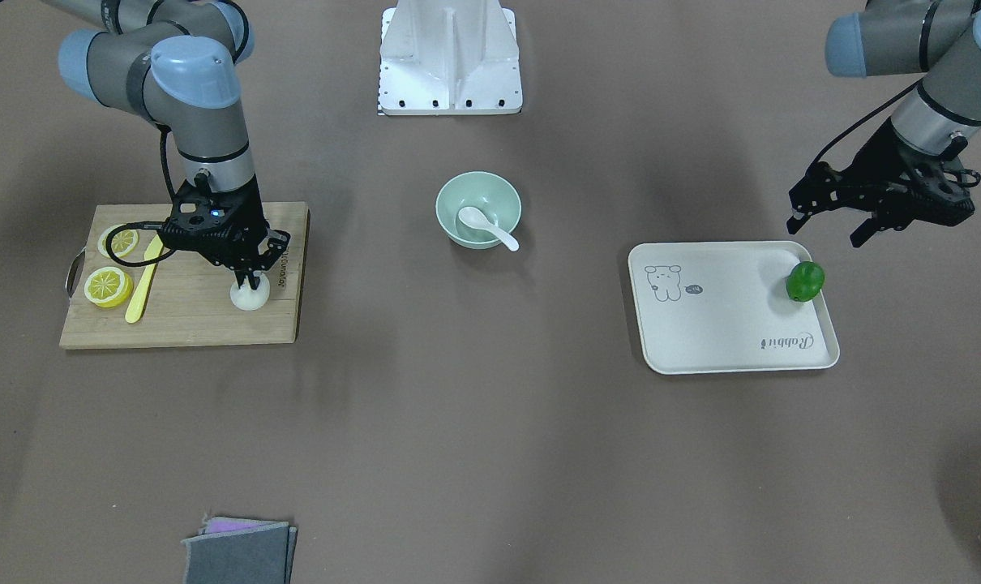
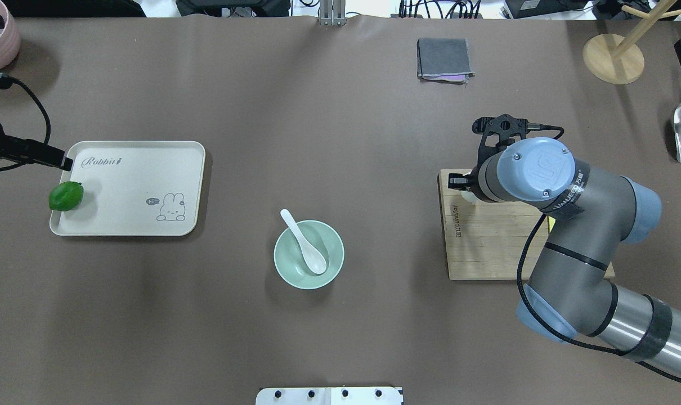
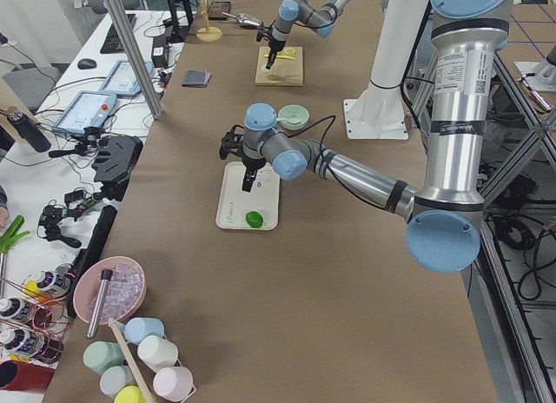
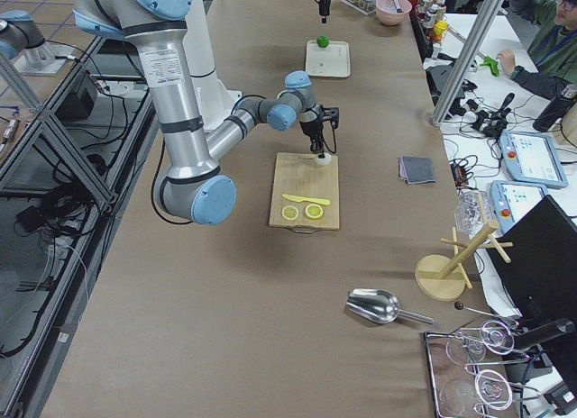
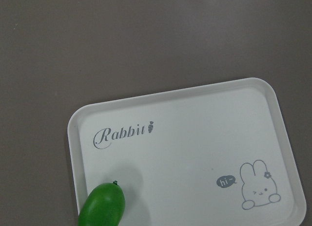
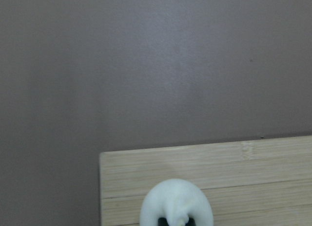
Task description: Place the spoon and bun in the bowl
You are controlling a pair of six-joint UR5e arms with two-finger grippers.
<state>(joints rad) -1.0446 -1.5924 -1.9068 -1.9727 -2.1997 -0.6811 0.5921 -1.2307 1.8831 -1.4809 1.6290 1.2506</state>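
We find the right gripper [image 1: 249, 281] pointing straight down, its black fingers drawn narrow and their tips pressed into the top of the small round white steamed bun [image 1: 250, 297]. In the right wrist view the two tips sit on either side of the bun's pleated peak. The bun hangs just above a pale rectangular bamboo cutting board [image 1: 207, 320], near the end that faces the bowl. At the board's other end we see two round yellow lemon slices [image 1: 108, 286] and, just beside them, a slim yellow plastic knife [image 1: 143, 280], all well apart from the bun.

Toward the table's middle stands the round pale mint-green bowl [image 1: 444, 201]. The small glossy white ceramic-style soup spoon [image 1: 484, 225] lies in it, scoop in the hollow and handle leaning over the rim on the side away from the robot's base.

Farther out, the left gripper [image 1: 828, 227] hangs in the air with its fingers spread wide and nothing between them, near a cream rectangular tray [image 1: 734, 324] printed with a rabbit. We see a glossy green lime [image 1: 804, 281] at the tray's edge farthest from the bowl. A folded grey cloth [image 1: 239, 551] lies at the table's operator side.
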